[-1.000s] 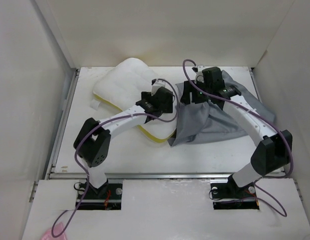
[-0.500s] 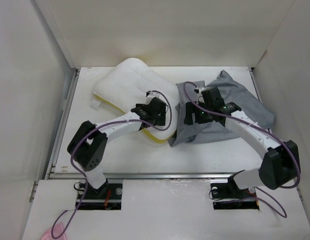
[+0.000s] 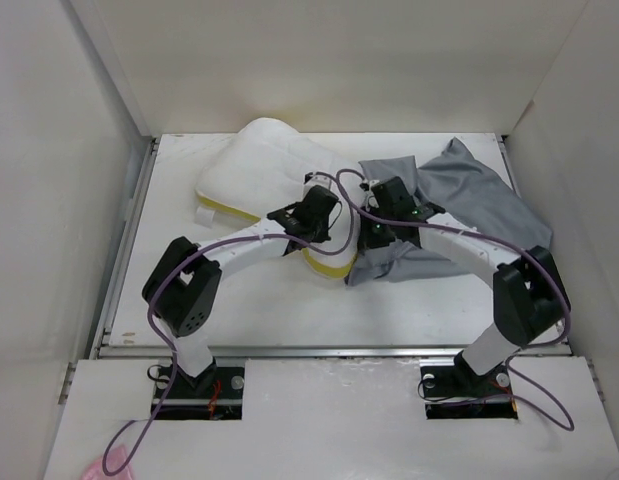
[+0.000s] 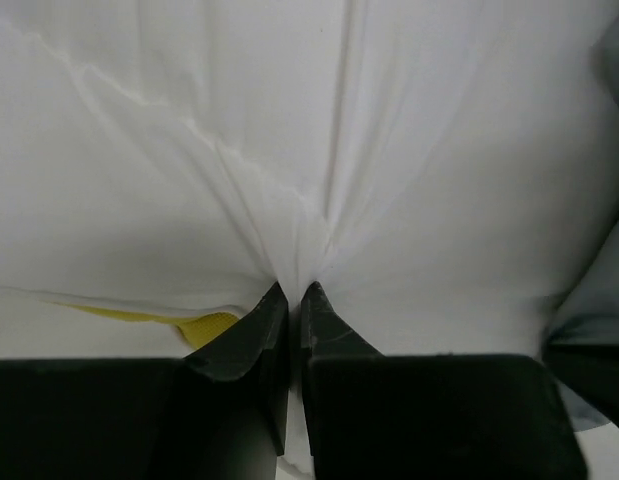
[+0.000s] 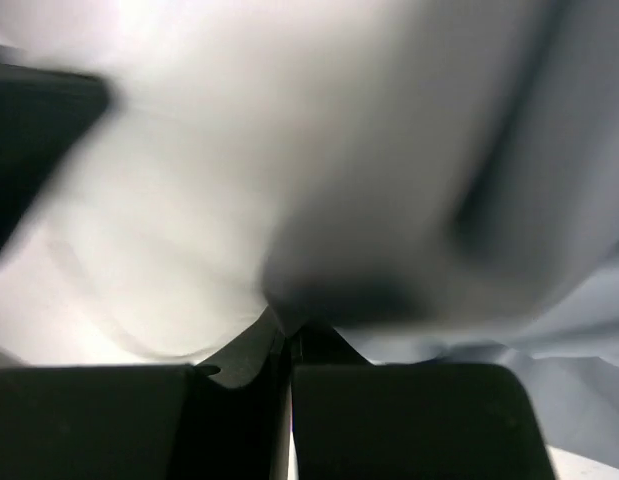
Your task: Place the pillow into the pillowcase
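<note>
1. The left pincer [image 4: 294, 292] is pinching a fold of the pillow [image 3: 257, 168], which is lying on the counter [image 3: 239, 300] with its corner touching the pillowcase [image 3: 464, 195].
2. The right pincer [image 5: 287, 338], though blurred, is seemingly clamping grey cloth.
3. The step is probably needing the mouth lifted wide while the corner is fed in.

Left claw [image 4: 290, 293] tight on a pinch of white pillow [image 4: 289, 150]; yellow edge strip [image 4: 169, 320] beside it

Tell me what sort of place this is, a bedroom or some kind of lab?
Probably a robot test booth, not a bedroom: plain white panel walls box in a white table, and a cabled white-and-black left robot arm and a matching right robot arm are bolted at its near edge.
</note>
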Robot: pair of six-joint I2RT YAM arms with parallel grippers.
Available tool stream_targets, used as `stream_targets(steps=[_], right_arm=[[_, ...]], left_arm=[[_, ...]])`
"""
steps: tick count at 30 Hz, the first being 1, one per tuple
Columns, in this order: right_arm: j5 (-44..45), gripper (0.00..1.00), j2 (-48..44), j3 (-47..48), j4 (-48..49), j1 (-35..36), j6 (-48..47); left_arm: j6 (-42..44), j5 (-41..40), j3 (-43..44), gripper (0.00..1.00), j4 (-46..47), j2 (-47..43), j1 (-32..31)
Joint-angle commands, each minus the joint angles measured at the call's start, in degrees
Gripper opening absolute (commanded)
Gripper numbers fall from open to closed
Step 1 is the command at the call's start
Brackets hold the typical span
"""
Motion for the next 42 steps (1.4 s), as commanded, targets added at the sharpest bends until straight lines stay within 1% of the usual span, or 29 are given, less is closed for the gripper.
stream_targets(steps=[1, 2, 6, 7, 8, 10, 13, 16, 17, 21, 25, 26, 27, 29, 30, 31, 33, 35, 36, 38, 40, 42], right_arm=[[-3.97, 0.0, -7.42, 7.33, 0.88, 0.08, -4.17], [-7.47, 0.0, -8.65, 7.86, 0.0, 0.08, -4.88], [-14.77, 0.0, -13.4, 7.86, -2.47, 0.7, -5.68], [-15.84, 0.0, -13.93, 7.86, -3.08, 0.7, -5.68], [-16.81, 0.0, -13.94, 7.86, -3.09, 0.7, -5.68], [-18.39, 0.0, -13.94, 8.57, -4.66, 0.7, -5.68], [-17.7, 0.0, -12.71, 7.87, -6.51, 0.7, -5.68], [-15.16, 0.0, -14.81, 4.71, -8.88, 0.7, -5.68], [-14.19, 0.0, -15.68, 3.13, -10.97, 0.7, -5.68], [-9.79, 0.0, -21.56, 1.8, -15.37, 0.7, -5.68], [-7.41, 0.0, -24.21, 0.57, -16.8, 0.7, -5.15], [-7.41, 0.0, -24.22, -0.39, -16.27, 0.7, -5.15], [-10.72, 0.0, -24.22, -1.62, -15.23, 0.7, -5.15], [-14.08, 0.0, -21.42, -1.63, -11.88, 2.1, -4.62], [-14.7, 0.0, -20.45, -1.63, -10.83, 3.58, -4.62], [-13.84, 0.0, -19.74, -1.02, -8.56, 4.21, -4.62], [-13.21, 0.0, -17.9, 0.39, -6.18, 4.21, -4.62], [-12.51, 0.0, -15.8, 3.81, -3.1, 4.21, -3.92], [-13.12, 0.0, -14.82, 5.12, -2.3, 4.21, -3.22], [-17.68, 0.0, -12.89, 8.2, 0.5, 4.21, -3.21], [-21.19, 0.0, -11.47, 8.91, 2.97, 4.21, -2.51], [-19.73, 0.0, -10.68, 9.62, 3.68, 4.21, -1.9]], left_arm=[[-0.71, 5.94, 2.64, 0.0, 7.95, -5.02, -1.06], [-1.41, 5.94, 4.47, 0.0, 8.74, -5.02, -1.06], [-6.5, 1.99, 9.83, 0.0, 8.75, -2.39, -2.11], [-7.3, 1.99, 11.07, 0.0, 8.75, -1.51, -2.11], [-10.0, 1.2, 13.95, 0.0, 8.14, 0.33, -2.11], [-12.04, 1.2, 15.91, 0.0, 7.0, 1.83, -2.64], [-15.39, -1.08, 19.06, 0.0, 5.85, 4.29, -2.64], [-16.79, -6.17, 21.62, 0.0, 3.13, 5.09, -2.64], [-16.8, -7.14, 22.24, 0.0, 2.6, 5.09, -2.03], [-18.11, -7.15, 21.72, 0.0, 3.3, 5.09, -0.44], [-19.6, -7.77, 21.19, 0.0, 2.51, 5.09, 0.35], [-19.61, -7.07, 20.58, 0.0, 3.38, 5.09, 0.35], [-19.61, -6.28, 20.57, 0.0, 3.39, 5.09, 0.35], [-20.58, -5.58, 20.57, 0.0, 4.52, 6.84, -0.26], [-20.58, -5.57, 22.92, 0.0, 3.83, 7.63, -0.79], [-19.97, -5.05, 23.9, 0.0, 3.83, 8.42, -1.4], [-19.44, -6.79, 25.4, 0.0, 1.99, 10.27, -3.59], [-20.57, -7.5, 26.02, 0.0, 0.84, 10.88, -4.22], [-21.1, -6.2, 25.5, 0.0, 0.84, 10.89, -4.22], [-22.42, -2.52, 23.39, 0.0, 3.46, 10.89, -4.22], [-22.42, -1.62, 22.77, 0.0, 4.44, 10.37, -4.75], [-22.42, -1.62, 22.25, 0.0, 3.57, 9.67, -5.27]])
